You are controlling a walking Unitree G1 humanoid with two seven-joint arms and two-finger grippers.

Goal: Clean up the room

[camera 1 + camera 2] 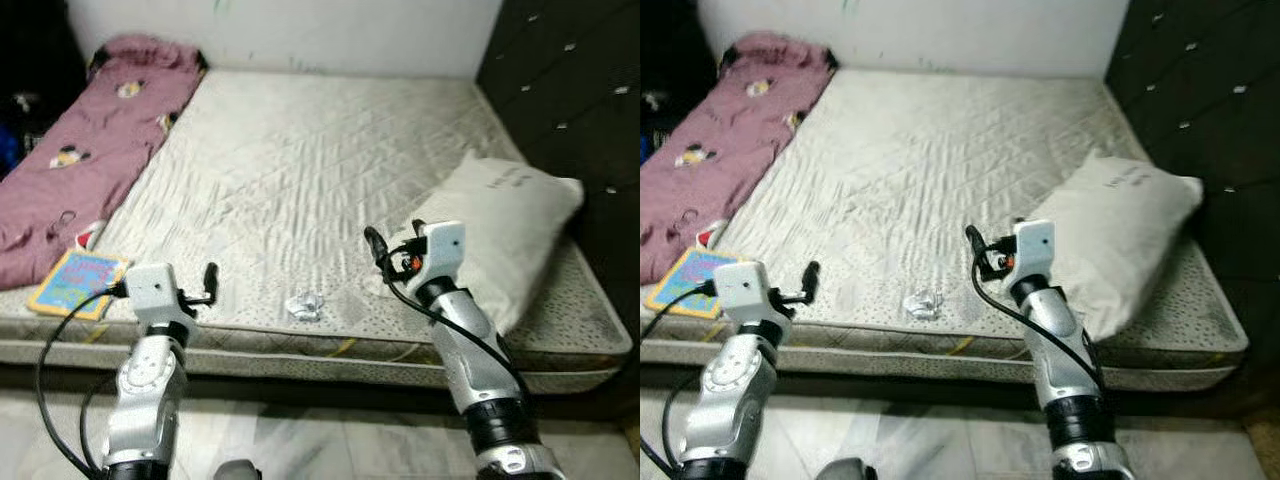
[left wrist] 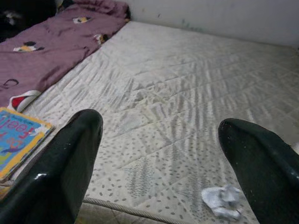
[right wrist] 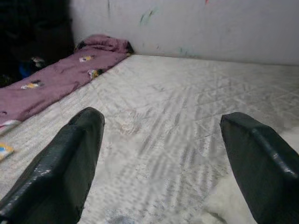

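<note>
On the far left of the mattress [image 1: 330, 130] we see a purple blanket [image 1: 90, 130] bunched along the edge, soft and floppy, best gathered by a fold. Just beside its near end lies a colourful book [image 1: 78, 282], flat, stiff, light; we'd pinch it by an overhanging edge. Our left gripper [image 2: 161, 154] hovers over the near edge, fingers spread wide, holding nothing. Between the arms sits a crumpled white scrap [image 1: 304, 306] near the edge, probably tissue or wrapper, very light and squashy, easy to pinch from above. Our right gripper [image 3: 161, 149] is also wide apart and empty, just beside the white pillow [image 1: 505, 225], bulky but soft, grab a corner.
</note>
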